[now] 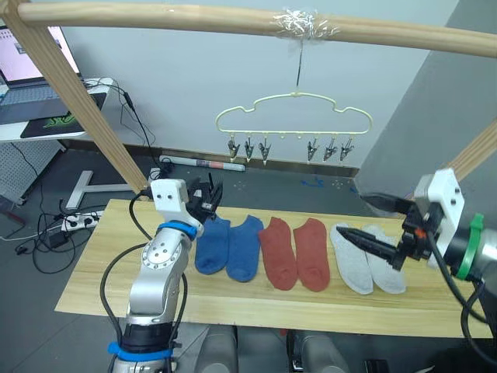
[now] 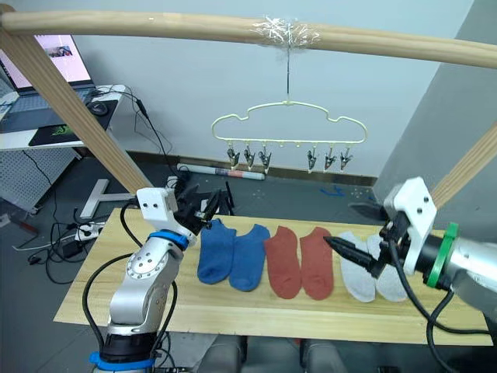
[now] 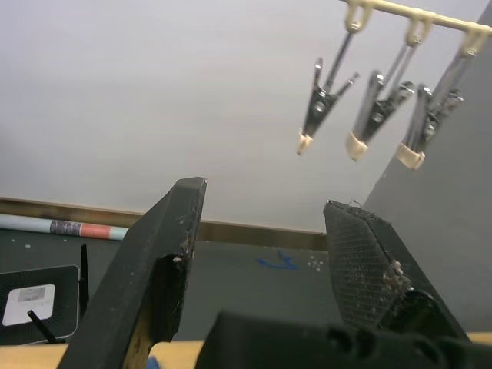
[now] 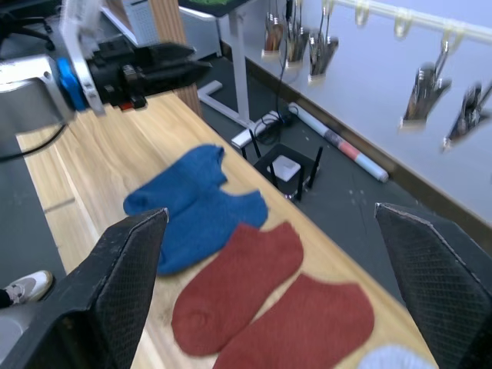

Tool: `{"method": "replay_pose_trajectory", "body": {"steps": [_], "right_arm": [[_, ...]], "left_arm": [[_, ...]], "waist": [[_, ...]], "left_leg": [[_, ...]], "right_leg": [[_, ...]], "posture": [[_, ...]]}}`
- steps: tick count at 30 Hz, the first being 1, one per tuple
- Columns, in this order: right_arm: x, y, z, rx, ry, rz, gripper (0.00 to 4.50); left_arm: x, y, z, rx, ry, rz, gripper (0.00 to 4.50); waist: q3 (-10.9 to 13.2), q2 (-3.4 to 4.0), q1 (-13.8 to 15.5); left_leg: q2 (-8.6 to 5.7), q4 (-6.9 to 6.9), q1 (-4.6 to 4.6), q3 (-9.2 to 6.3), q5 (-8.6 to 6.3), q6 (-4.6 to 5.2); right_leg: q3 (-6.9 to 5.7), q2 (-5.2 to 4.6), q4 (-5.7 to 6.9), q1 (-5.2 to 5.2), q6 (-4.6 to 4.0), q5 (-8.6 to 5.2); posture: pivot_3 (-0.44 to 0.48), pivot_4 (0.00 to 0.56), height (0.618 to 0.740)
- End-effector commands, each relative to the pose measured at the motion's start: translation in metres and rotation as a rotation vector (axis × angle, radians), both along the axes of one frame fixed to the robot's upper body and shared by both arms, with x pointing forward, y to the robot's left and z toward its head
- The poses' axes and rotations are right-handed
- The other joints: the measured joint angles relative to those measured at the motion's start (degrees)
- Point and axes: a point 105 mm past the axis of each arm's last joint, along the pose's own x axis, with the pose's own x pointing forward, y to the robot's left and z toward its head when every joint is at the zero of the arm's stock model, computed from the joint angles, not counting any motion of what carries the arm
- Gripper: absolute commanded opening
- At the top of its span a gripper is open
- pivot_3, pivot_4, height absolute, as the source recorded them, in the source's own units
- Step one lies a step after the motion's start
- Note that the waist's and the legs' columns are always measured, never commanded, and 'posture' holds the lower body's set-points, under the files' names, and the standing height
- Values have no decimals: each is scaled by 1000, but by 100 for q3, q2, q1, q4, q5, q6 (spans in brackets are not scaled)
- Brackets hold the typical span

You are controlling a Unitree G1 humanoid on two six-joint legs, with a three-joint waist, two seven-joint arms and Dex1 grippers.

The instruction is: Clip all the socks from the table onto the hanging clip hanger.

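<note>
Six socks lie side by side on the wooden table (image 1: 109, 268): two blue socks (image 1: 228, 245) on the left, two rust-red socks (image 1: 295, 253) in the middle, two light grey socks (image 1: 368, 259) on the right. The pale-yellow clip hanger (image 1: 293, 113) hangs above them with its metal clips (image 1: 248, 148) empty. My left gripper (image 1: 206, 196) is open, raised just above the leftmost blue sock's cuff and pointing up toward three clips (image 3: 369, 115). My right gripper (image 1: 373, 220) is open wide above the grey socks, holding nothing.
The hanger hooks on a thick wooden pole (image 1: 233, 22), held up by slanted poles (image 1: 81, 101) at both table ends. A desk with a laptop (image 1: 31, 85) stands at the back left. Cables (image 1: 54, 225) and a tube (image 1: 203, 163) lie on the floor behind.
</note>
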Motion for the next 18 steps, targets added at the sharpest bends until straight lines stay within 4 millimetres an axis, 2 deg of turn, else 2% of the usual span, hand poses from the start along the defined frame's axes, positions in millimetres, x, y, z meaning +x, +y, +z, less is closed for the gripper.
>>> {"method": "replay_pose_trajectory", "body": {"steps": [1, 5, 10, 18], "right_arm": [[-2, 6, 7, -5, -8, 23, 4500], [-5, 10, 7, -13, -8, 27, 4500], [-9, 13, 7, -13, -9, 16, 4500], [-16, 13, 3, -6, 1, -16, 4500]], "left_arm": [[11, -8, 17, -34, -47, -5, 2744], [22, -21, 20, -47, -40, -42, 2744], [29, -27, 17, -62, -25, -57, 2744], [50, -34, 35, -96, -62, -26, 2744]], "waist": [[5, -3, 1], [11, -6, -29], [13, -6, -52], [22, -15, -70]], "left_leg": [[-2, 0, -2, 0, 0, 1], [-2, 0, -3, 0, -2, 3], [0, 0, 4, 1, -2, 3], [-2, 6, 1, 2, -1, 3]], "right_leg": [[0, -1, 0, 0, 1, 0], [0, -2, -2, -1, 1, 0], [0, 0, 4, -1, 4, -2], [2, 0, 3, 0, 12, -2]], "posture": [[77, 230, 740], [58, 230, 740], [25, 230, 740], [-15, 236, 740]]}}
